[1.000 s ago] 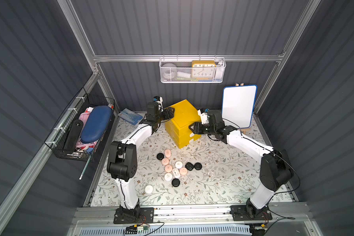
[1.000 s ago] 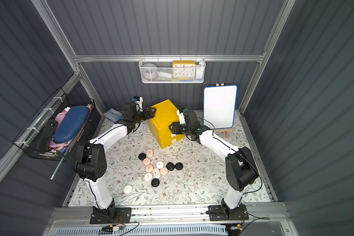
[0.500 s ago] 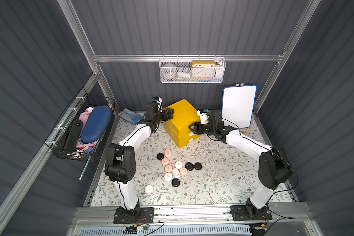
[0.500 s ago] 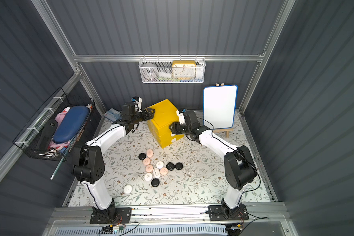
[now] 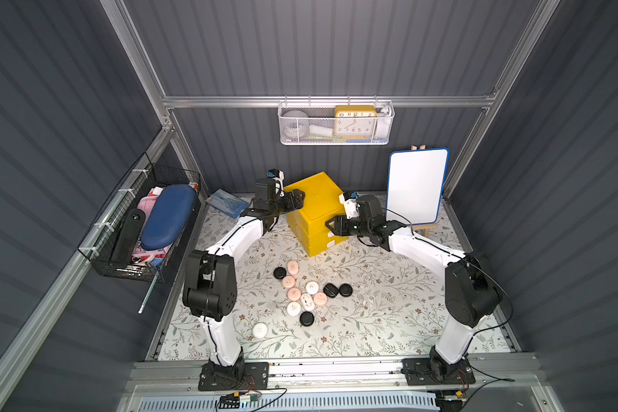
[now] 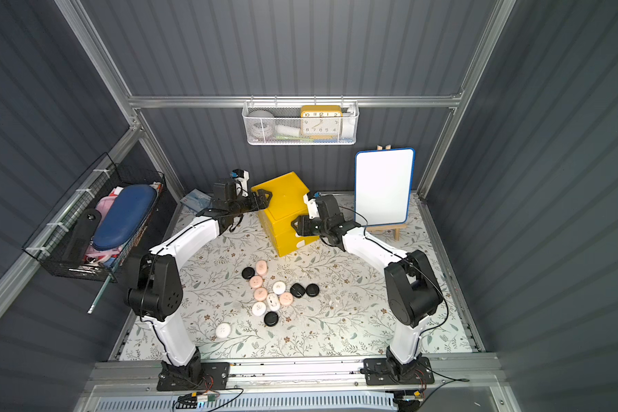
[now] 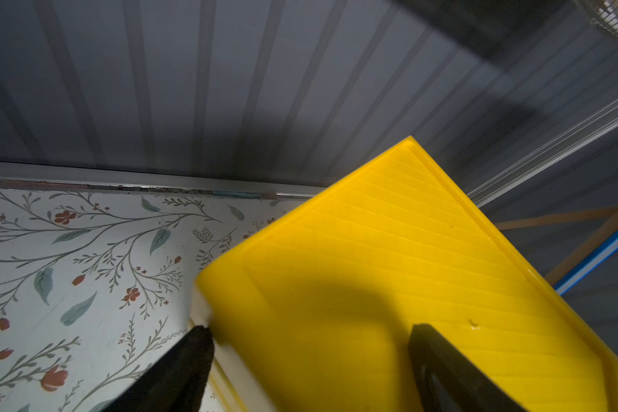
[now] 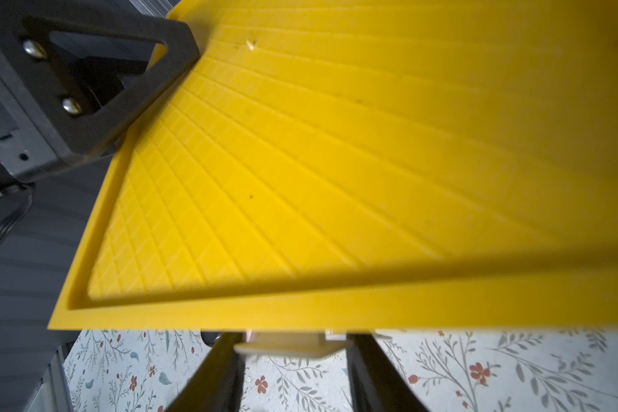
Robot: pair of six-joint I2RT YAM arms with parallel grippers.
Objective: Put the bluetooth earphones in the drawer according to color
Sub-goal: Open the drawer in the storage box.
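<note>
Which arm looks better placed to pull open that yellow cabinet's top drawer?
Right. The right gripper straddles the white handle of the top drawer at the yellow cabinet's front; the left gripper is at a rear top corner.

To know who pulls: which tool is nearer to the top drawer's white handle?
Right. The right tool flanks the handle; the left tool is at the far top corner of the cabinet.

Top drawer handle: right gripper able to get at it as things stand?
Likely yes. In the right wrist view the white handle sits between the right gripper's fingers, just under the yellow cabinet's top; nothing blocks it.
</note>
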